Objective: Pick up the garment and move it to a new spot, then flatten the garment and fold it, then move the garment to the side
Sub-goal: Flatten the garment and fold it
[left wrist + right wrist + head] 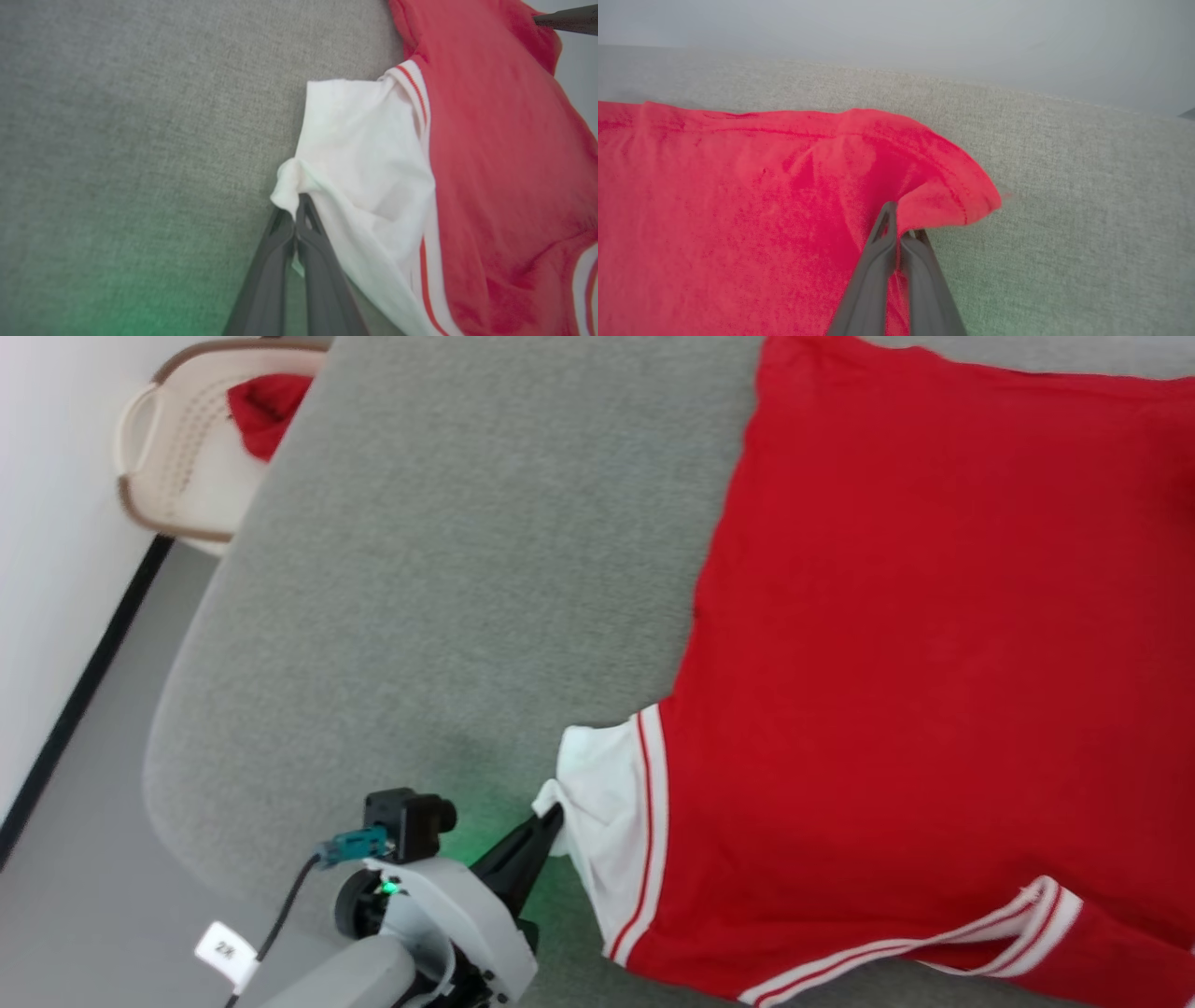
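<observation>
The garment (934,616) is plain bright red across its body, with a white short sleeve (602,793) at its near left. Where the sleeve meets the body runs a trim of white bands split by a thin red line. A similar white-and-red striped band shows at the near right.

The surface (448,569) under it is mottled grey woven cloth, tinted green beside the left gripper (553,819). That gripper's fingers are dark grey to black, on a pale grey arm (373,971). The right gripper (899,235) has the same dark grey fingers.

At the far left, the basket (177,457) is beige with a brown rim and rows of small holes, and the cloth (266,406) in it is plain red. The floor (93,896) is grey and the wall (47,569) white, with a black strip (84,681) between them.
</observation>
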